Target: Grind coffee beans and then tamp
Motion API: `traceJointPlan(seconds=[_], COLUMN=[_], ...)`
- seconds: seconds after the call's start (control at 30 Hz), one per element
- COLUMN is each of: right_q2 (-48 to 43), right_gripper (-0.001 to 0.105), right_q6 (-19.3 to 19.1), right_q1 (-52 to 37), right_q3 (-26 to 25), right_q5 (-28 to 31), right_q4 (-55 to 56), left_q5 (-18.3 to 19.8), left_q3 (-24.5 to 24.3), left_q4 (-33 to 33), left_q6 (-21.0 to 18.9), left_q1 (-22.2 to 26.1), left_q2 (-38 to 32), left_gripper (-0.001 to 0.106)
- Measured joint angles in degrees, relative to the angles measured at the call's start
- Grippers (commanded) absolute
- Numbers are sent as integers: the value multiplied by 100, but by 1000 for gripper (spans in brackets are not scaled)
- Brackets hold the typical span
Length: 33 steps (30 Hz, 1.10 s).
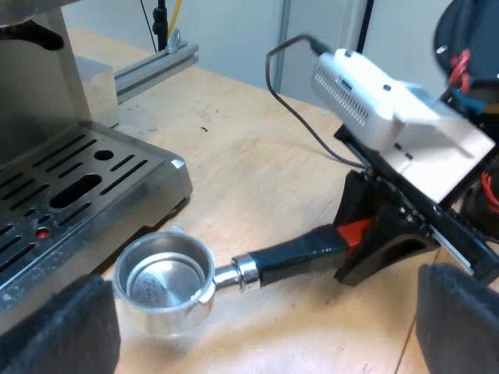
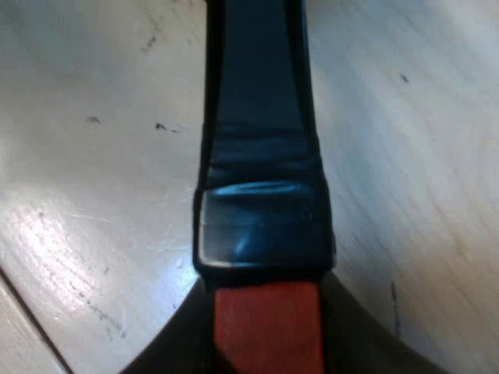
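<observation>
Left wrist view: right tool (image 1: 355, 238) grips the holder (image 1: 168, 276) by its red end, likely to carry it for grinding; left tool (image 1: 261, 323) hangs wide.

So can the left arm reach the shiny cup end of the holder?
Probably yes. The holder's cup lies bare on the table beside the drip tray, the left gripper open near it. The right gripper grips only the red end, well clear.

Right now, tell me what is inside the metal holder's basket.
The metal holder holds no heap of grounds: bare metal with a faint speckled patch. Its rim hides the near inner wall.
</observation>
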Motion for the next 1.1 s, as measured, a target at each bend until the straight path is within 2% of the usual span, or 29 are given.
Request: traceJointPlan(seconds=[0.2,0.43,0.83,0.93,1.0,1.03,1.1], right_q2=[640,1301,1598,1598,1598,1598,1626], right_gripper=[0,0,1,16,37,40,54], right_q6=[-210,-208,-208,-208,-131,-122,-25], right_q1=[-245,-407,-407,-407,-407,-407,-407], right_q3=[37,37,21,21,21,21,21], right_q5=[-342,-400,-448,-448,-427,-434,-460], right_q4=[-465,-835,-966,-966,-982,-988,-1016], left_q5=[-14,-32,-32,-32,-32,-32,-32], left_q3=[0,0,0,0,0,0,0], left_q4=[0,0,0,0,0,0,0], left_q6=[0,0,0,0,0,0,0], left_q1=[0,0,0,0,0,0,0], left_q2=[0,0,0,0,0,0,0], left_gripper=[79,79,79,79,79,79,79])
